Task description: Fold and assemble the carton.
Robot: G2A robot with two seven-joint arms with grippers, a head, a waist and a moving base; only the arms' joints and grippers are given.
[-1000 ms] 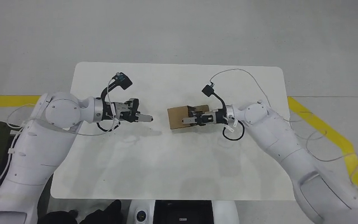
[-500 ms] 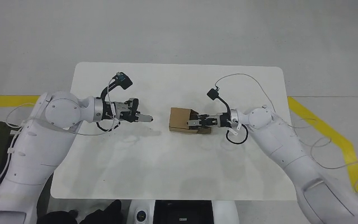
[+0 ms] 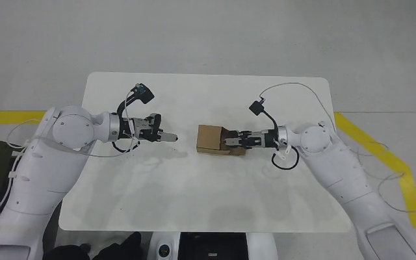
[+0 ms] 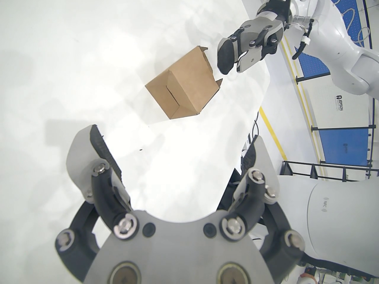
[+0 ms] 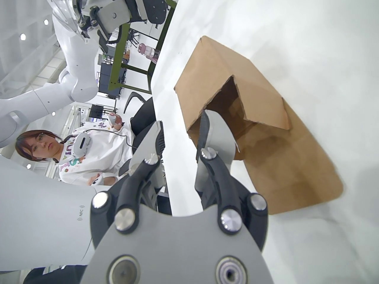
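A brown carton [image 3: 209, 138] stands as a box at the middle of the white table, with its slotted closed end [image 4: 174, 95] turned toward my left gripper. Its other end is open [image 5: 231, 104], and one flap [image 5: 293, 169] lies flat on the table beside it. My right gripper [image 3: 227, 140] is at that open end. It is closing [image 5: 180, 128], with one fingertip [image 5: 205, 119] at the carton's mouth and the other outside the wall. My left gripper [image 3: 170, 137] rests open [image 4: 174, 146] a short way off on the carton's other side, with nothing between its fingers.
The carton is the only loose thing on the table [image 3: 208, 195], with bare surface all around it. A thin cable [image 3: 292, 86] loops over the table's far right part from the right arm. Yellow floor tape [image 3: 364, 140] runs past the table's right edge.
My right gripper has drawn back to the right, from over the carton to its open end. The carton looks shorter and more box-shaped, with a flap lying toward the gripper. The left arm stayed still.
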